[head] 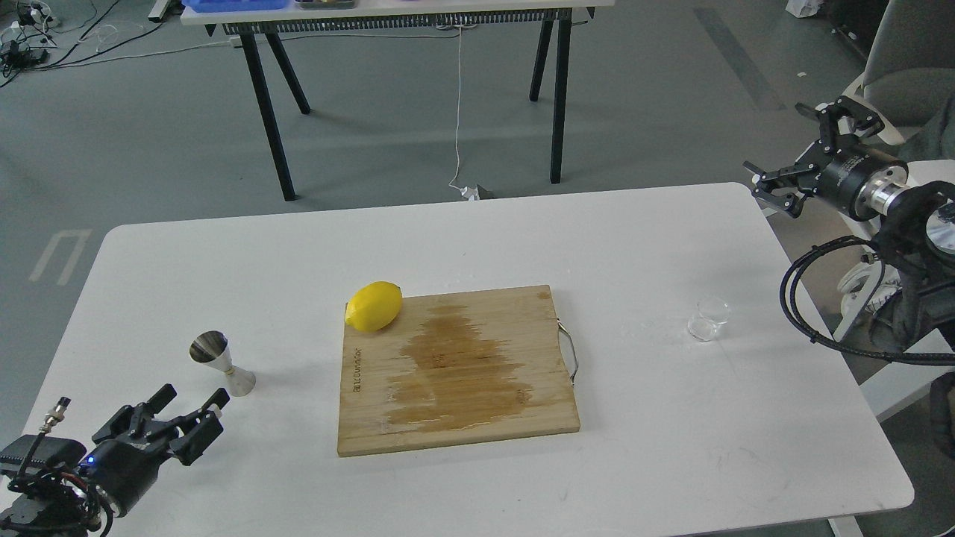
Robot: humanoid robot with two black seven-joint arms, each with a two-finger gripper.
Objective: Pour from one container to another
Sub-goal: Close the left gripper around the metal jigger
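Note:
The small clear glass cup (pixel 707 318) stands upright on the white table (pixel 477 246) at the right. The steel hourglass jigger (pixel 221 362) stands on the left side, upright. My left gripper (pixel 190 409) is low at the front left, open and empty, its fingertips a short way in front of the jigger and not touching it. My right gripper (pixel 808 157) hovers open and empty beyond the table's far right corner, well behind and to the right of the glass cup.
A bamboo cutting board (pixel 456 370) with a dark wet stain and a metal handle lies in the middle. A yellow lemon (pixel 374 306) rests at its far left corner. Behind the table stand another table's black legs (pixel 268 112) on the grey floor.

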